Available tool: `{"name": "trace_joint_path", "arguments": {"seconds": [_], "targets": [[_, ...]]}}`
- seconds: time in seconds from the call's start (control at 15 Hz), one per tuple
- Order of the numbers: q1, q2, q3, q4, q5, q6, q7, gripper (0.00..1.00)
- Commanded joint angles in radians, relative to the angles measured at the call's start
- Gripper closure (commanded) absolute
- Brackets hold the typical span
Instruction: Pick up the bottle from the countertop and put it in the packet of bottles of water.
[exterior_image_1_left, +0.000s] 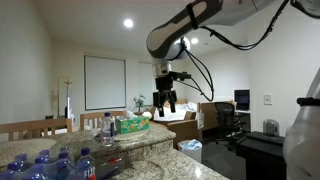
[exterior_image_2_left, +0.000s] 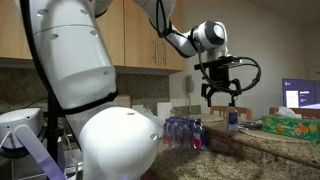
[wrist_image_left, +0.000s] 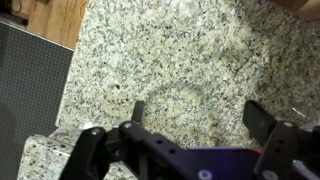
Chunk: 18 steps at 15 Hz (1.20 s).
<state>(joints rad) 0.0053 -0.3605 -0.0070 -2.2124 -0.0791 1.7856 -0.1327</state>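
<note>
My gripper (exterior_image_1_left: 165, 101) hangs open and empty in the air above the granite countertop (exterior_image_1_left: 150, 150); it also shows in an exterior view (exterior_image_2_left: 220, 96). In the wrist view the two dark fingers (wrist_image_left: 198, 115) are spread wide with only bare granite (wrist_image_left: 190, 50) between them. A single water bottle (exterior_image_1_left: 108, 127) stands upright on the counter, below and to the side of the gripper; it shows in an exterior view (exterior_image_2_left: 232, 121) too. The packet of water bottles (exterior_image_1_left: 40, 165) with blue caps lies at the counter's near end, also seen in an exterior view (exterior_image_2_left: 185, 132). No bottle shows in the wrist view.
A green tissue box (exterior_image_1_left: 131, 124) sits on the counter beside the single bottle, also in an exterior view (exterior_image_2_left: 291, 125). Wooden cabinets (exterior_image_2_left: 140, 40) hang above. An office chair (exterior_image_1_left: 225, 120) and a monitor (exterior_image_1_left: 242, 100) stand beyond the counter. A dark floor mat (wrist_image_left: 30, 80) lies below the counter's edge.
</note>
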Motion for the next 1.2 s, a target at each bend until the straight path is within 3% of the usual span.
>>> {"name": "trace_joint_path", "arguments": {"seconds": [0.0,0.6,0.87,1.13], "targets": [[0.003,0.001,-0.003,0.002,-0.001,-0.003,0.001,0.0],[0.033,0.067,0.019,0.061,-0.004,0.001,-0.027,0.0],[0.071,0.207,0.057,0.214,-0.025,0.005,-0.044,0.0],[0.123,0.436,0.122,0.387,0.001,0.077,-0.012,0.0]]}}
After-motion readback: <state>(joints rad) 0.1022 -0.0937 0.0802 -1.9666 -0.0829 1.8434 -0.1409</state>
